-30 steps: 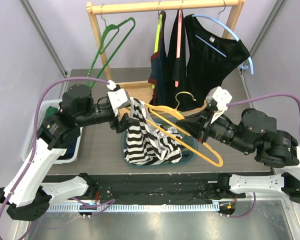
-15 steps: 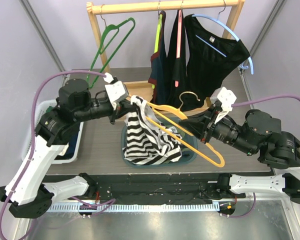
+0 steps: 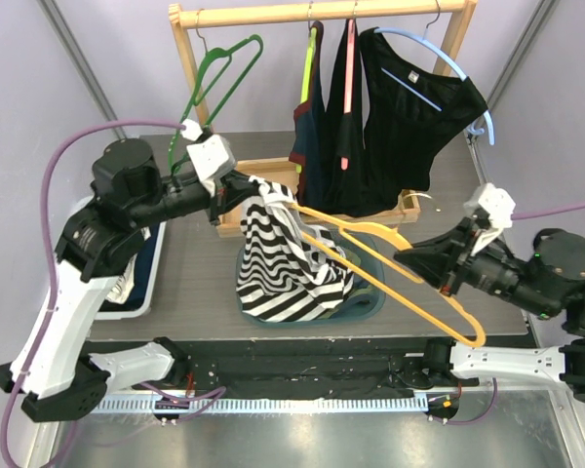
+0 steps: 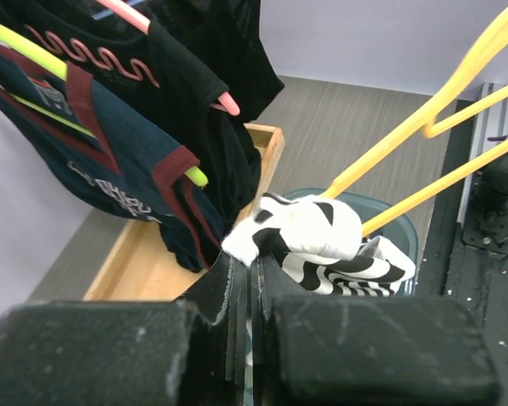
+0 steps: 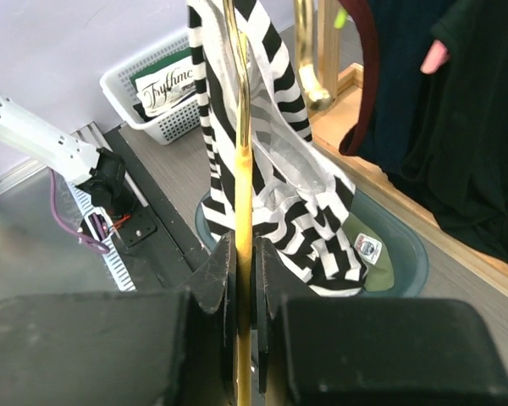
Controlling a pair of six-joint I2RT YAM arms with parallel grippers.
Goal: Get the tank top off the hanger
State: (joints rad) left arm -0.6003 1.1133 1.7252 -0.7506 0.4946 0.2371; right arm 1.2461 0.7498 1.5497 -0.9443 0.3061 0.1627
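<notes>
Up near the middle of the table (image 3: 195, 283), the striped tank top (image 3: 283, 273) hangs from the left pincer (image 4: 252, 262), which is clamped shut on a bunched white-and-black fold at the garment's top. From that pinch the cloth drapes almost straight down, its long axis running from the pincer toward the near edge. The lower hem is piled in a teal tub (image 3: 372, 310) that sits close to the middle of the near edge.

The yellow hanger (image 5: 240, 169) is gripped by the right pincer (image 5: 245, 271), whose two fingers are closed on the thin bar. The hanger's long axis runs on a diagonal from the tank top's upper end down toward the near right corner, and its outer end reaches past the right pincer. Its other end is tucked into the striped cloth just beside the left pincer, so the garment is not yet free of it.

The left arm stands tall at the left edge with its elbow raised. Its forearm reaches roughly level to the right, above the table. The right arm reaches in high over the right side of the table, its forearm aimed left at the tub and its pincer about level.

Behind all this, a wooden rack (image 3: 322, 12) at the far edge carries dark garments.
</notes>
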